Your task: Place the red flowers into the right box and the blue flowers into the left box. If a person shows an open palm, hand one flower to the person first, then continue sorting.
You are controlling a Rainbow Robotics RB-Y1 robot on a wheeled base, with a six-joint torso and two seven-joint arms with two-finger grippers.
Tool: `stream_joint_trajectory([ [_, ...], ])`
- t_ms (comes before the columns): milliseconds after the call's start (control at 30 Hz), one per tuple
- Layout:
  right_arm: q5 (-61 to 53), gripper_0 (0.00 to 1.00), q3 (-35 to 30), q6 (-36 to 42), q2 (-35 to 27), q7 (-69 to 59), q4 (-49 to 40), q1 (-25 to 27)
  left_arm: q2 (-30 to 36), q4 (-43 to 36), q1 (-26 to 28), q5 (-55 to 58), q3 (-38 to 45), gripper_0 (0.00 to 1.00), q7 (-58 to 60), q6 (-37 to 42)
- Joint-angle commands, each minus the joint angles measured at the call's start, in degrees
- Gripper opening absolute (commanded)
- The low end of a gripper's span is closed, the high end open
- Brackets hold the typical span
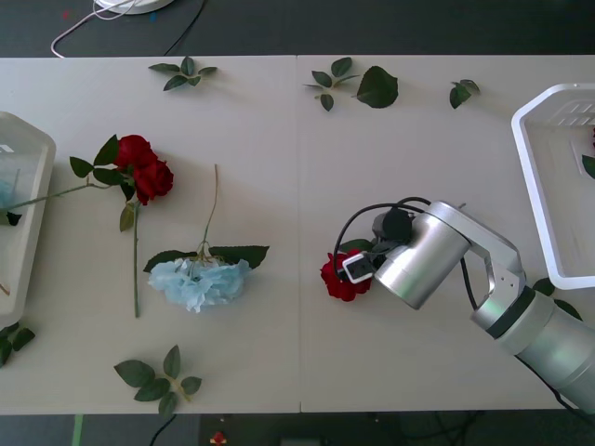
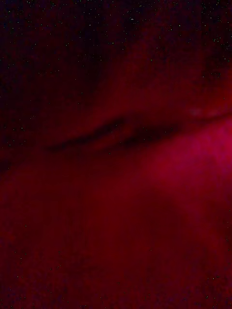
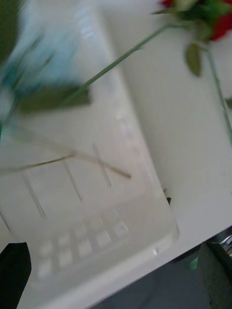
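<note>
Since our right tool (image 1: pixel 358 269) sits pressed against a red rose (image 1: pixel 342 279) mid-desk — grip state we cannot tell — the right box (image 1: pixel 535 177) lies off to its right, nearer this arm.

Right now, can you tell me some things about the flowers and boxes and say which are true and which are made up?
1. The right gripper is down at a red rose on the table. True.
2. A blue flower lies on the table. True.
3. Two red roses sit inside the right box. False: they lie on the table near the left box.
4. A person's hand is reaching in. False: none is seen.
</note>
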Motion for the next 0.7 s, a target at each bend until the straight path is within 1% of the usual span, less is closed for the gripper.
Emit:
stream_joint_trajectory([
  [33,-2.83,0.00,-1.64,7.13,-1.59,-0.72,-9.32,0.13,3.76,-18.50,0.45,-5.83,1.52,1.00,-3.29,0.71],
  [67,-3.44,0.00,-2.26,8.10,-1.95,-0.72,-10.64,0.39,3.68,-20.70,0.36,-6.63,1.52,1.00,-3.20,0.71],
  [133,-5.81,0.00,-5.07,11.79,-3.79,-0.72,-16.62,1.62,3.06,-27.73,-0.26,-9.44,1.52,1.00,-2.76,0.62],
  [167,-6.34,0.00,-5.95,12.67,-4.23,-0.72,-18.11,2.15,2.80,-29.14,-0.43,-10.05,1.52,1.00,-2.67,0.71],
  [200,-7.57,0.00,-8.41,14.78,-5.02,-0.72,-21.63,3.20,2.36,-32.13,-0.78,-11.81,1.25,1.00,-2.58,0.44],
  [333,-10.91,0.00,-15.44,19.70,-6.25,-0.72,-29.54,5.93,1.13,-37.75,-0.96,-16.91,-0.77,1.00,-2.85,-1.49],
  [433,-11.88,0.00,-21.51,22.60,-6.60,-0.72,-35.60,9.00,0.07,-40.56,-1.40,-21.66,-3.75,1.00,-2.76,-5.44],
  [500,-11.70,0.00,-26.08,23.04,-6.52,-0.72,-39.38,11.82,-2.21,-40.48,-4.65,-25.87,-7.62,1.00,-2.93,-7.91],
  [567,-11.53,0.00,-29.07,23.04,-6.34,-1.91,-41.23,13.58,-3.88,-40.30,-7.46,-29.30,-10.70,1.00,-3.20,-8.17],
  [633,-11.09,0.00,-33.29,22.69,-6.25,-9.47,-43.43,16.21,-6.96,-39.60,-11.86,-35.45,-15.09,1.00,-3.20,-8.17],
  [700,-10.82,0.00,-36.63,22.34,-6.34,-15.36,-44.66,18.06,-9.77,-39.16,-15.02,-41.52,-18.34,1.00,-2.85,-8.17],
])
